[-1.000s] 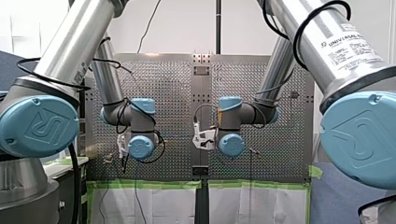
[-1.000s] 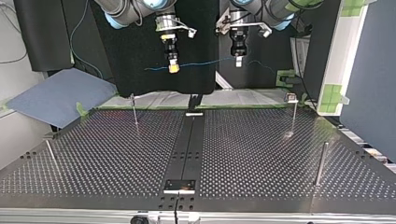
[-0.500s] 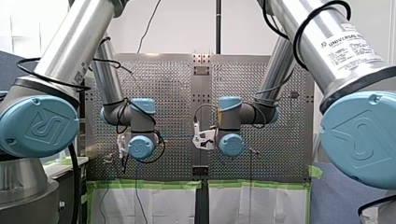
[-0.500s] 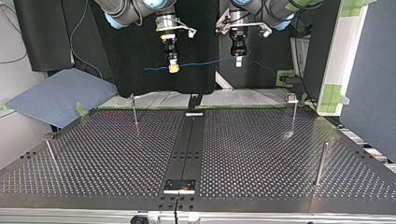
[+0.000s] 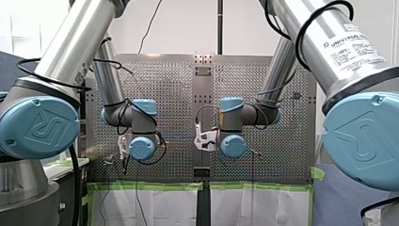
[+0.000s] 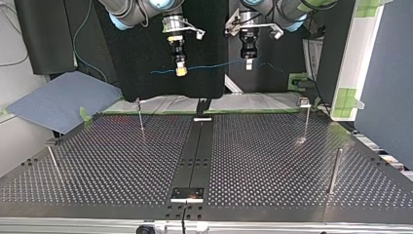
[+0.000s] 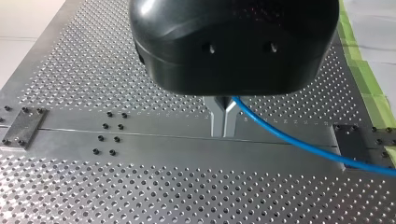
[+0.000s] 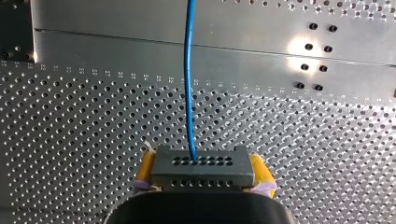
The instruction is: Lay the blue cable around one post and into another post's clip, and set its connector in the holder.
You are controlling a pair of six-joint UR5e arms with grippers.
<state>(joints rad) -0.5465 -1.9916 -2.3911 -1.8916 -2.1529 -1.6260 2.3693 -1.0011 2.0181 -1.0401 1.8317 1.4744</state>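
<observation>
Judging by how things lie, the task has barely begun: the cable is gripped but nothing is routed. At the top view's left the right gripper (image 6: 180,71) hangs beyond the table's (image 6: 272,161) far edge. Its yellow pads (image 8: 146,168) are clamped on the grey connector (image 8: 201,167), which sits square between the jaws, and the blue cable (image 6: 214,64) leaves straight ahead of them. The cable runs through the air, nearly level, across to the left gripper (image 6: 249,64). That gripper's metal fingers (image 7: 217,119) are pressed together on it, and it leaves those jaws to one side. Both grippers are well apart from every post. Left to do, on this reading: lay the cable around one post, press it into another's clip, and seat the connector. As for what could receive anything, the leaning post (image 6: 51,160), the thin post (image 6: 140,116), the clip post (image 6: 306,119) and the stout post (image 6: 335,170) all stand bare. No cable touches them and nothing is in the clip. The plate (image 6: 186,194) on the table's centre strip, well apart from both jaws, may be the holder. That cannot be told for sure, and nothing sits in it.
</observation>
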